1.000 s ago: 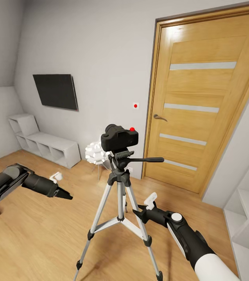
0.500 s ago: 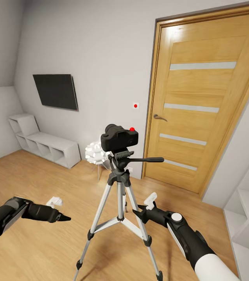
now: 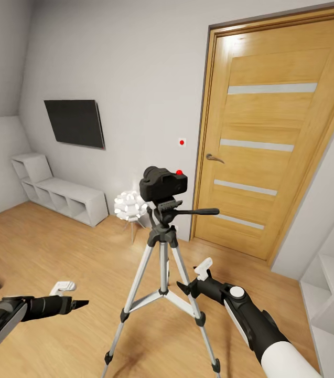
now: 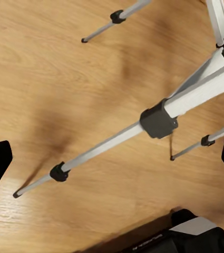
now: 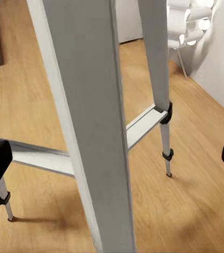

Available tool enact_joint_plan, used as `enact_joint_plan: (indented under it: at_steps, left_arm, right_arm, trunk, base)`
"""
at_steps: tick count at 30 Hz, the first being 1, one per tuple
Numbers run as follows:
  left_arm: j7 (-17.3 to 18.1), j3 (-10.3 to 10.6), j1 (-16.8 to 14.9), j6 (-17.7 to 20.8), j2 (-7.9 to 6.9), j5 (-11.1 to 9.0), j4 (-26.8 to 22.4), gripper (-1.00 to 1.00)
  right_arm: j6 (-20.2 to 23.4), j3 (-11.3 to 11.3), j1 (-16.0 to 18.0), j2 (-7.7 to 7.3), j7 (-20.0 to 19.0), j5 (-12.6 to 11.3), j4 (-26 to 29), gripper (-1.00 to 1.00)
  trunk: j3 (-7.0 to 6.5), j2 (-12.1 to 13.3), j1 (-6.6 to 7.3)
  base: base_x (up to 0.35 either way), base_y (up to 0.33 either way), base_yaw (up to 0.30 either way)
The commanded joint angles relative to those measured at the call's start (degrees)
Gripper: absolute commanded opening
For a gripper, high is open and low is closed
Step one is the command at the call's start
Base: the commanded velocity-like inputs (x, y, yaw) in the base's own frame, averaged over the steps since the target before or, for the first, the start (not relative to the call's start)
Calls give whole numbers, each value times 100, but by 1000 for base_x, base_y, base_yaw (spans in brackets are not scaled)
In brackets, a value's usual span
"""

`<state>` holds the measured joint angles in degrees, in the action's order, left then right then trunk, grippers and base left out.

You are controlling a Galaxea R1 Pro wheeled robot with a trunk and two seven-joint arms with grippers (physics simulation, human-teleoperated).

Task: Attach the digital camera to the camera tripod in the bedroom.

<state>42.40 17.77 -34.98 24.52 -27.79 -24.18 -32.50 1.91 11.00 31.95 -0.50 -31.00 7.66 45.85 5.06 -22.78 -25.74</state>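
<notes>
The tripod (image 3: 162,273) stands on the wood floor (image 3: 56,247) between the claws, its near leg just beside the right claw (image 3: 186,287). The camera (image 3: 163,184) sits on its head, well above both. Each claw is spread and holds nothing. Judging the mount done, keep the left claw (image 3: 77,303) wide of the legs.
</notes>
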Motion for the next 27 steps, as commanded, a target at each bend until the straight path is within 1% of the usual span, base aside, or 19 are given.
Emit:
enact_joint_plan:
  at_steps: [1,4,6,7,10,11,14,15,17,20,22,25,27]
  left_arm:
    - [-23,11,7,36,-9,-63,1,100]
    - [-74,-65,46,10,-28,-74,28,100]
    - [-149,-162,77,-2,-43,-72,39,100]
    - [-149,-162,77,-2,-43,-72,39,100]
    - [-459,-310,120,-17,-54,-61,55,100]
    - [-459,-310,120,-17,-54,-61,55,100]
    - [-920,-403,154,-44,-39,-83,66,100]
    - [-920,-403,154,-44,-39,-83,66,100]
    - [-1201,-438,172,-50,-8,-96,70,100]
    - [-1527,-502,187,-49,60,-142,73,100]
    - [-1714,-637,197,-24,107,-273,81,100]
    - [-1965,-1002,255,141,153,-680,102,100]
    - [-2093,-1199,349,304,168,-923,93,100]
  right_arm:
    - [20,6,4,-3,-11,34,12,100]
    - [18,7,4,-3,-11,34,12,100]
    - [18,4,4,-6,-11,34,12,100]
    - [18,4,4,-6,-11,34,12,100]
    - [16,1,4,-9,-14,34,12,100]
    - [16,1,4,-9,-14,34,12,100]
    - [15,0,4,-10,-16,34,12,100]
    - [15,0,4,-10,-16,34,12,100]
    - [11,0,4,-13,-19,34,17,100]
    - [14,-1,-1,-27,-30,32,77,100]
    - [20,-7,-10,-38,-49,30,201,100]
    - [46,-19,-87,-61,-94,29,445,100]
    - [61,-18,-195,-68,-124,31,609,100]
  trunk:
    - [13,-13,-4]
    - [13,-13,-4]
    - [13,-13,-4]
    - [13,-13,-4]
    - [13,-13,-4]
    - [13,-13,-4]
    - [13,-13,-4]
    - [13,-13,-4]
    - [13,-13,-4]
    - [13,-13,-4]
    - [13,-13,-4]
    - [13,-13,-4]
    - [13,-13,-4]
  base:
    - [0,0,0]
    - [0,0,0]
    - [0,0,0]
    - [0,0,0]
    - [0,0,0]
    - [0,0,0]
    - [0,0,0]
    - [0,0,0]
    - [0,0,0]
    - [0,0,0]
    - [0,0,0]
    - [0,0,0]
    - [0,0,0]
